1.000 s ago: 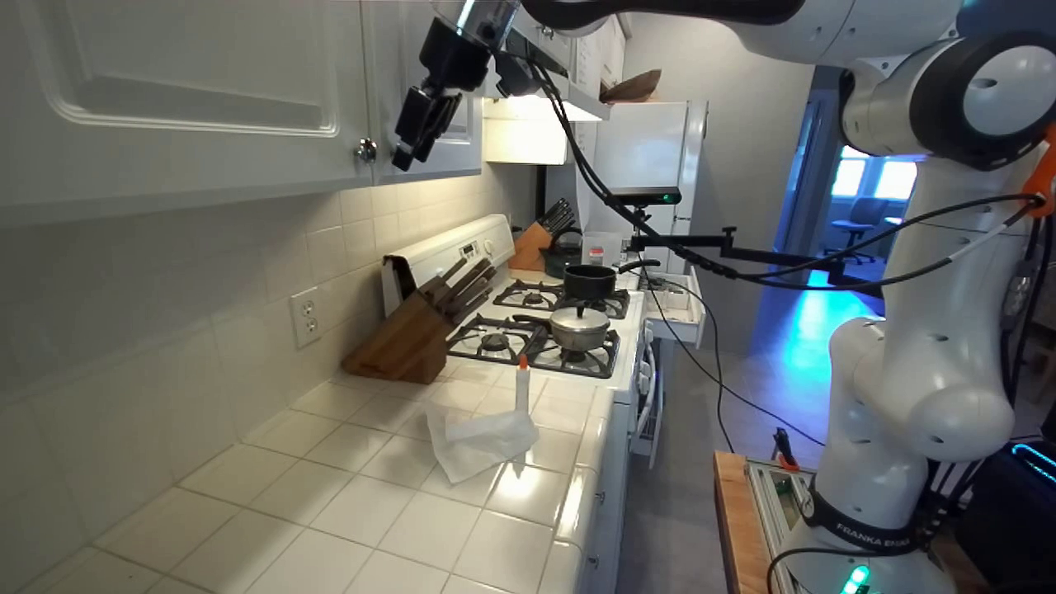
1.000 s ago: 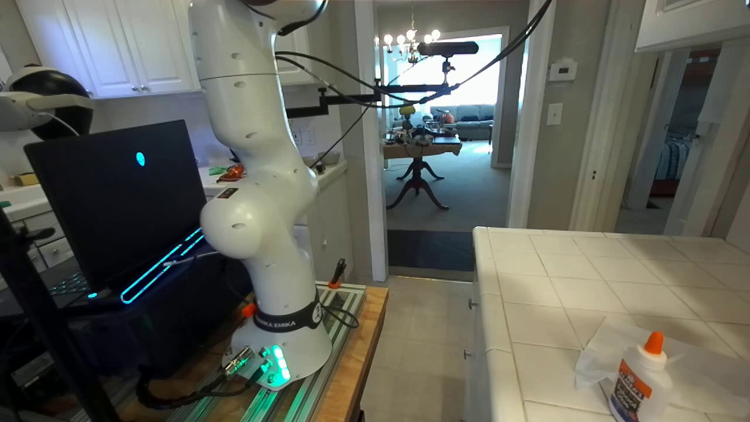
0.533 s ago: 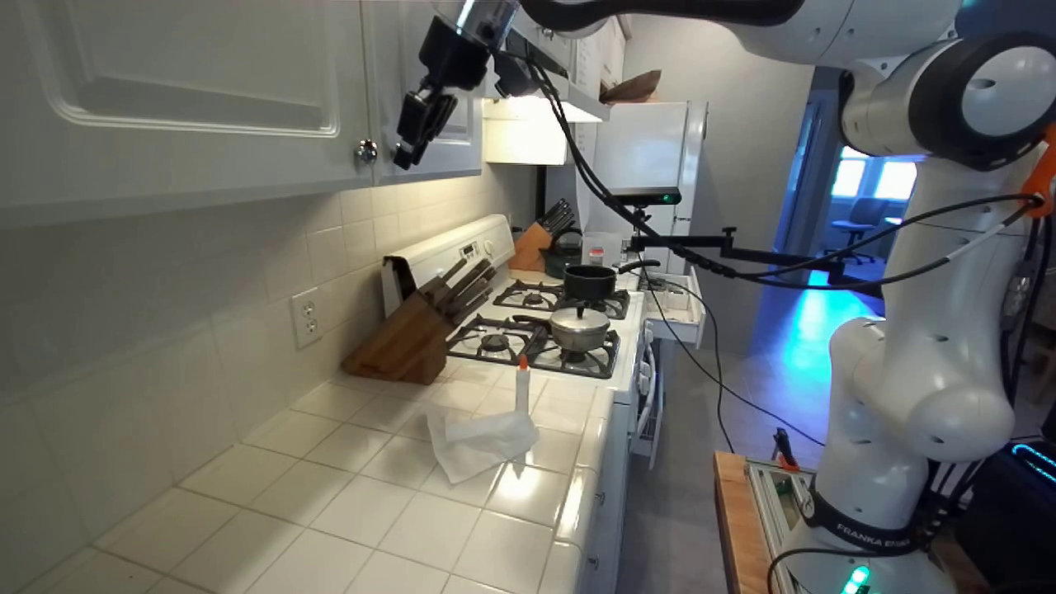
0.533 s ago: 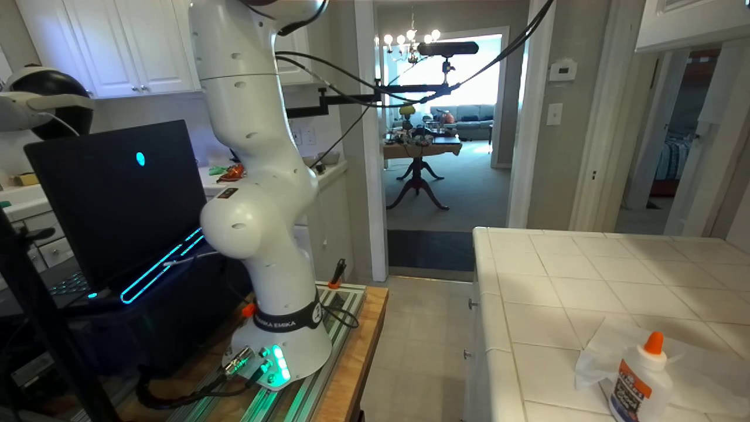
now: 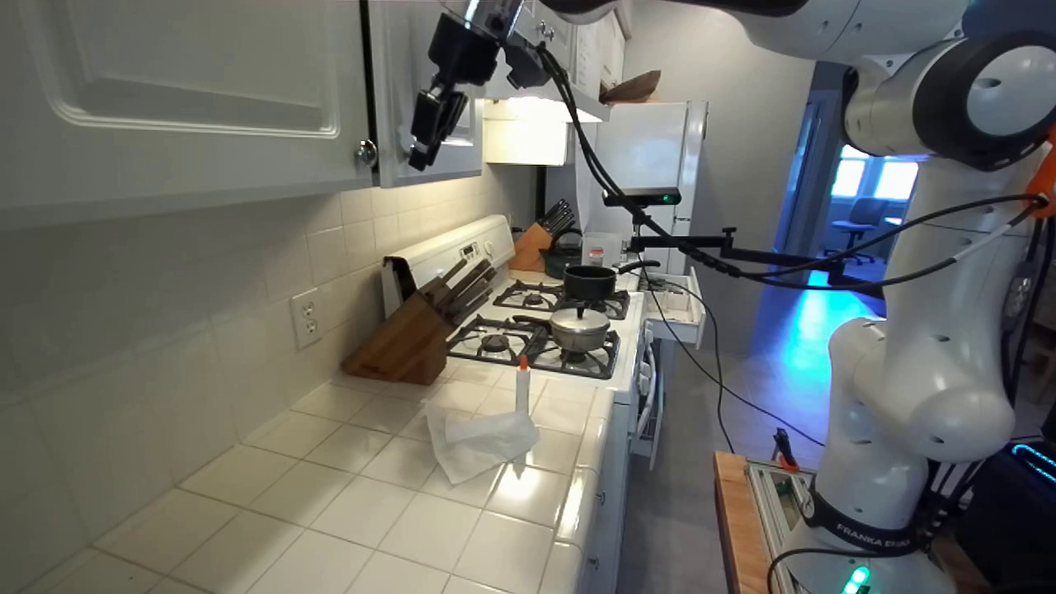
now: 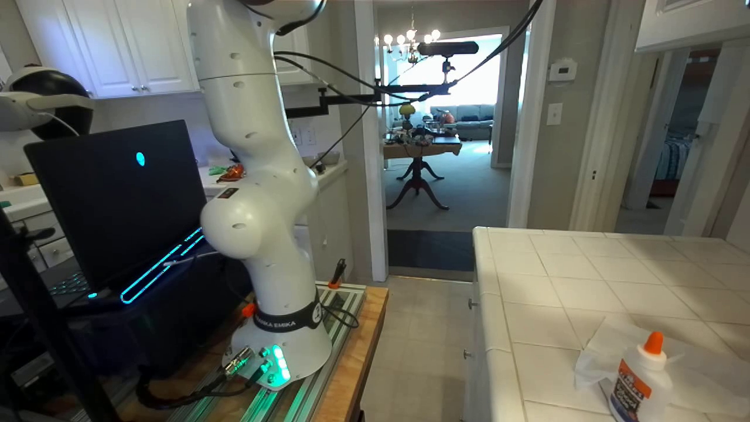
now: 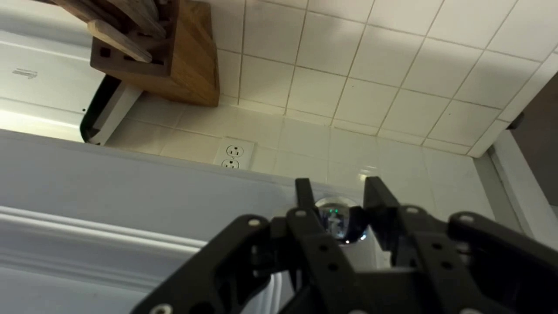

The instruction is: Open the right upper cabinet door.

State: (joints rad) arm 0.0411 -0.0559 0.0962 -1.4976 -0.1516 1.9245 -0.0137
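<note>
The right upper cabinet door [image 5: 399, 70], white with a framed panel, stands slightly ajar in an exterior view. A narrow dark gap runs along its left edge. Its round, shiny knob [image 7: 335, 220] sits between my fingers in the wrist view, near the door's lower corner. My gripper [image 7: 340, 194] is shut on that knob, one finger on each side. From outside, the gripper [image 5: 419, 158] reaches down to the door's lower left corner, and its fingers mostly cover the knob there.
Left of the gap hangs the matching white door [image 5: 206, 157] with its own knob [image 5: 367, 153]. Below are the tiled counter [image 5: 346, 511], a knife block [image 5: 404, 334], a stove with pots and a glue bottle [image 6: 641, 381] beside crumpled paper. Cables [image 5: 594, 177] trail from the arm.
My fingers have closed around the knob. The gripper has then moved a little right, away from the cabinet, and the door's left edge has come forward, opening a dark gap.
</note>
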